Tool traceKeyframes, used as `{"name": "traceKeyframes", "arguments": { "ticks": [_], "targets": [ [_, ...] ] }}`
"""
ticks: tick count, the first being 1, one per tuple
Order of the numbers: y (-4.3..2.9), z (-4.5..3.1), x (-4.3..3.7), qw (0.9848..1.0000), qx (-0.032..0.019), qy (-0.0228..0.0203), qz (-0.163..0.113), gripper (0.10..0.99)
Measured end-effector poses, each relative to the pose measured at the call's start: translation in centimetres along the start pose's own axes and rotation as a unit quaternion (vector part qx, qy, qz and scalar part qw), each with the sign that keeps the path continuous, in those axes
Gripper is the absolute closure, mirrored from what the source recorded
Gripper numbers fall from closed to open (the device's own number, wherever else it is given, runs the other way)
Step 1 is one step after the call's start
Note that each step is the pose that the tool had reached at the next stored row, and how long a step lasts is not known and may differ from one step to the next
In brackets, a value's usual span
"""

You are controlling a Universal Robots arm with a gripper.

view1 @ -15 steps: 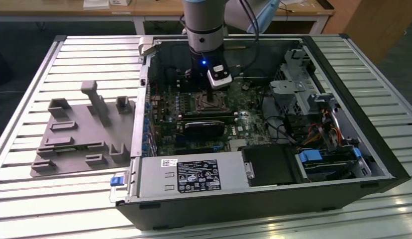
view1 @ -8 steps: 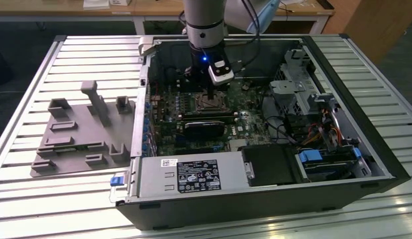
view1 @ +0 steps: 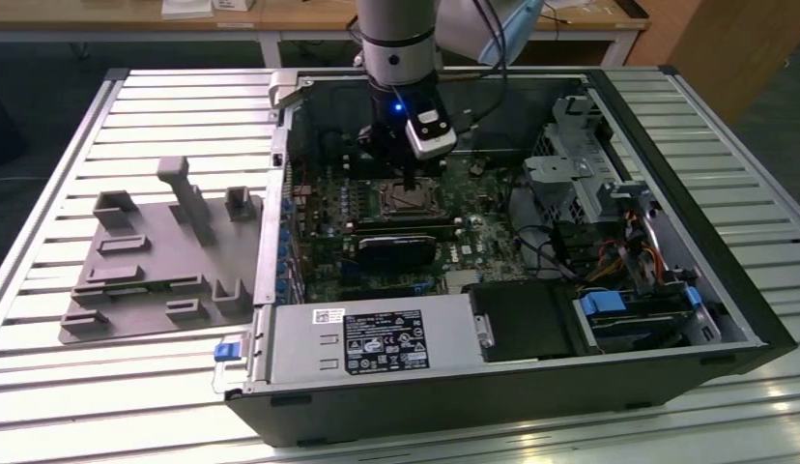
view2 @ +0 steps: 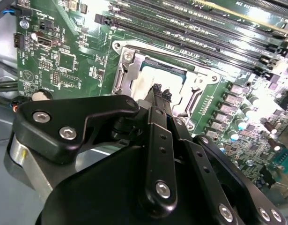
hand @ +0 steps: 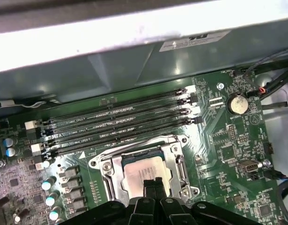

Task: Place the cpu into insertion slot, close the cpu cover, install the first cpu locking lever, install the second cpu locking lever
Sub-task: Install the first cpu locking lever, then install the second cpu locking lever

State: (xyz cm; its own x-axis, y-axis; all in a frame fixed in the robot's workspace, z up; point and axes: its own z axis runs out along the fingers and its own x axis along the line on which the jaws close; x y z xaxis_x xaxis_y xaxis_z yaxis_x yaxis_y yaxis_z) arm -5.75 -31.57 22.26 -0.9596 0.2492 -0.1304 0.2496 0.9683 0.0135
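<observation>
The insertion slot sits in the green motherboard inside the open computer case. In both wrist views the cpu lies in the slot with its pale silvery face up. The silver cpu cover lies flat around it as a frame. A thin wire lever runs along one edge of the socket. My gripper hangs straight over the cpu, shut, its narrow black fingertips pressed together at or just above the chip's face. Nothing is held between them.
Several long memory slots run beside the socket, with a coin battery past them. A black block sits close to the socket. The power supply, drive cage and case walls hem the board in. A grey fixture lies outside the case.
</observation>
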Motion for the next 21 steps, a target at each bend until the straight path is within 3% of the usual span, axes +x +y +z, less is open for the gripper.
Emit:
{"name": "traceKeyframes", "arguments": {
  "ticks": [10,21],
  "targets": [
    [0.02,-1.62,-0.21,1.0,0.0037,-0.0011,-0.002,0.984],
    [0.01,-1.66,-0.22,1.0,0.0057,-0.0016,-0.002,0.984]
  ]
}}
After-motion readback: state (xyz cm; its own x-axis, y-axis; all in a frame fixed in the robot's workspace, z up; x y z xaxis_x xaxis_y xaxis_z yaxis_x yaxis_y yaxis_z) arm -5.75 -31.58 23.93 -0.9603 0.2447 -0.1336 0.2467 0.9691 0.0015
